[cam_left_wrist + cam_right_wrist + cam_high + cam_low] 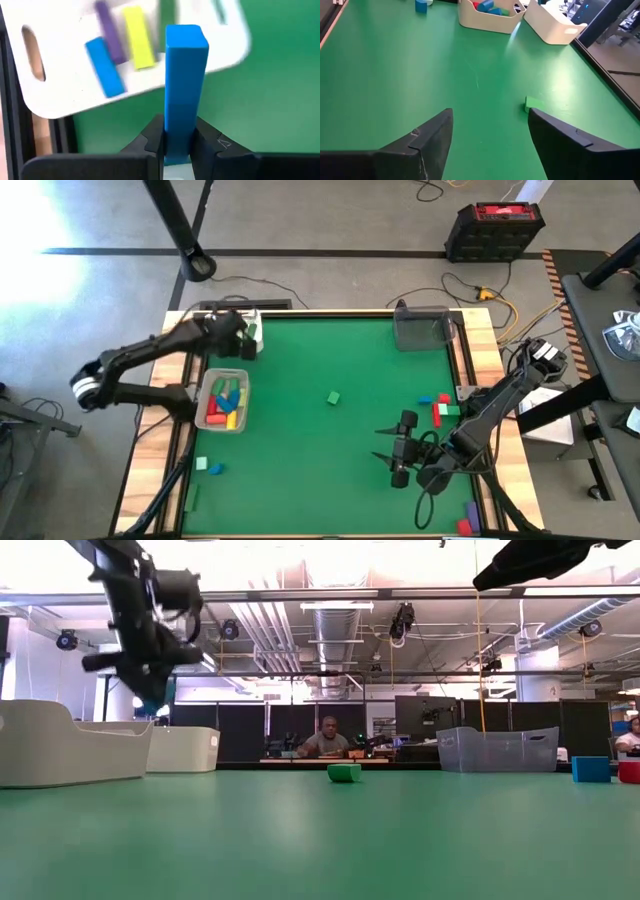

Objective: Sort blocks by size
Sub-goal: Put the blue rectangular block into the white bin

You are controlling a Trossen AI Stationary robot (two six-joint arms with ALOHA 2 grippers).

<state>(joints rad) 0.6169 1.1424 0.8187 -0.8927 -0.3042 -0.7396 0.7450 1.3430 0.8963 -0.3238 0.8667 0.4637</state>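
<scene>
Blocks lay scattered over the green table (300,480), and the two arms worked at opposite sides of it. Over the far left corner the left gripper (178,145) hung in the air, its fingers clamped on the lower end of a long blue bar (186,80), which stood straight out between them. Beneath it sat a white tray (65,95) holding a blue bar (104,67), a purple bar (110,32) and a yellow bar (138,37) side by side. In the high view this tray was mostly hidden by the arm. Just nearer along the left edge sat a second tray (206,398) filled with red, blue, yellow and green pieces. Two small blocks, one white (201,464) and one blue (215,469), lay close together on the table nearer than that tray.

Near the right front of the table the right gripper (392,453) hovered with its fingers spread wide and nothing between them. A lone green cube (333,397) sat near the middle of the table, apart from both grippers. Toward the right edge a small cluster held a blue block (425,400), a red bar (437,414) and a green block (452,410). A clear bin (422,330) stood at the far right corner. Beyond the table, a person (327,737) sat at a desk.
</scene>
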